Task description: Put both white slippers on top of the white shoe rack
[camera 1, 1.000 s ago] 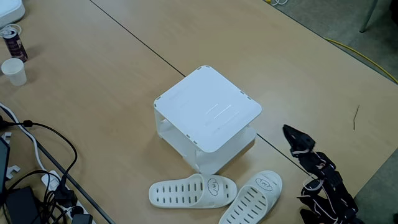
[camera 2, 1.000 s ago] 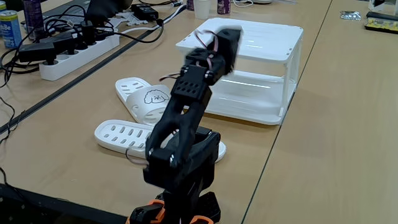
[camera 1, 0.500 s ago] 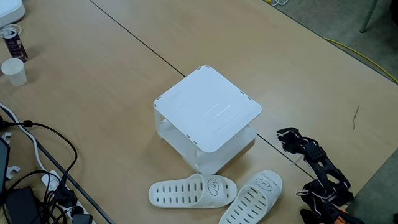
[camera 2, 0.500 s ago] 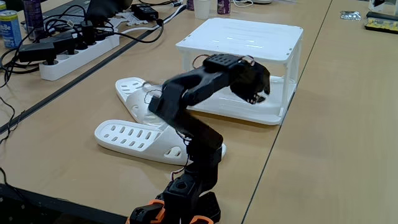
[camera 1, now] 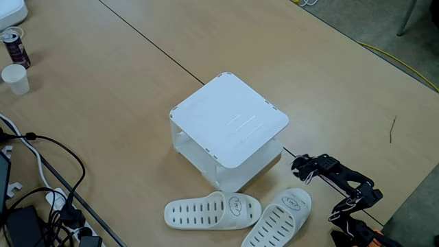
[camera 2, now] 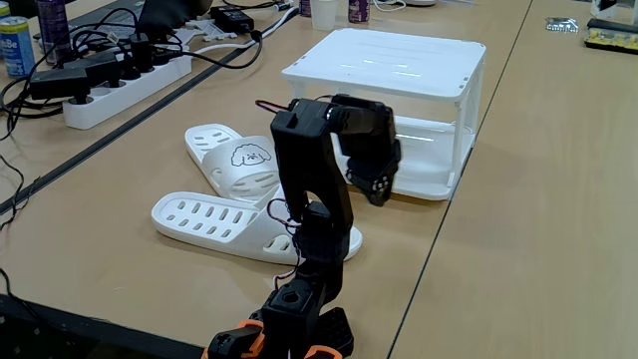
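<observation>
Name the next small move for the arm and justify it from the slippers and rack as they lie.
Probably swing the gripper toward the nearer slipper and lower it onto the strap. Both white slippers lie flat on the table beside the white shoe rack, whose top is bare. The gripper hangs above the table near the rack's corner, holding nothing.

Wooden counter [camera 1: 103,82] crossed by a dark seam. White paper cup [camera 1: 15,78] beside a dark drink can [camera 1: 14,46]. Power strip [camera 2: 120,85] tangled with black cables [camera 2: 110,45]; blue can [camera 2: 15,45] nearby.
</observation>
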You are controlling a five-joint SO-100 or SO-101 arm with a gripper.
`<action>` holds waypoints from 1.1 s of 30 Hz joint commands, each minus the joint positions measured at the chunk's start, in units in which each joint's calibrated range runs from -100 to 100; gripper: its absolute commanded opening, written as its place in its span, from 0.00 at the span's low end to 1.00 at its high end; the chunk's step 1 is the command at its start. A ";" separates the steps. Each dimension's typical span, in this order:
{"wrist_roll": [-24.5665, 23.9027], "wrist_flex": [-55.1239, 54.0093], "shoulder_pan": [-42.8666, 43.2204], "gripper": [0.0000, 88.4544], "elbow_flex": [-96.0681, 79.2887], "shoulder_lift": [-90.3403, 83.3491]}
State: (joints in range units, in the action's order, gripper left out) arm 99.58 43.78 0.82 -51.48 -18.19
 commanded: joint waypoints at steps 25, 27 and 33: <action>0.42 0.05 8.39 0.01 -8.64 1.65; 0.42 0.05 9.54 0.01 -11.35 -0.11; 0.42 0.23 14.80 0.01 -17.67 -6.09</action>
State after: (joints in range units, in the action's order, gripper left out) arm 99.58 43.09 11.46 -65.59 -21.57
